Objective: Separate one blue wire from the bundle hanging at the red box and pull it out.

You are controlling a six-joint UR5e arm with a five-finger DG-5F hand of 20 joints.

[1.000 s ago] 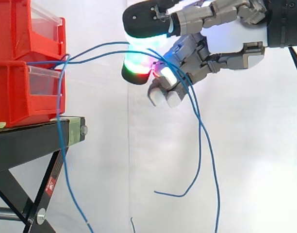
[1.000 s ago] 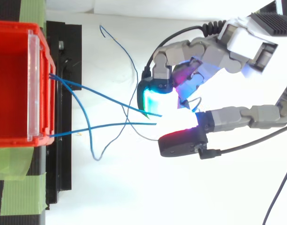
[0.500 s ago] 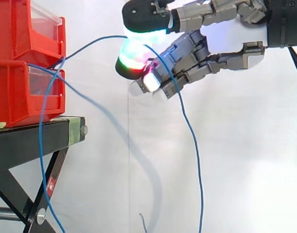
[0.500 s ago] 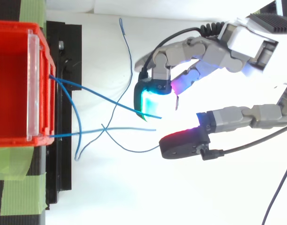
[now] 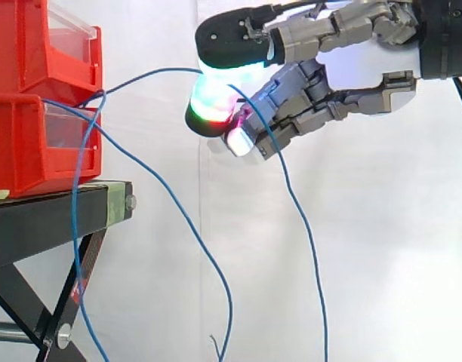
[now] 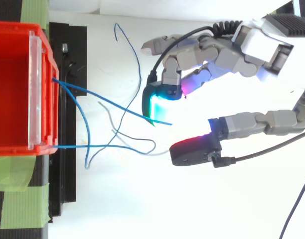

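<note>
One wire stays with the hand now; a second ago two lay draped across it. Landmark is the red box on its black stand, and neither has budged. The hand hangs out beyond the box's front, level with its top, with fingers curled and nipping the blue wire against a glowing pad. That wire arcs out from the box front to the pinch, and its tail drops well below the box. The loose wires have slipped off and sag from the box down past the stand. Separation looks done to me, so the pull remains. Away from the box it's open curtain. At the box lip the wires cross, and that's the likely snag.
</note>
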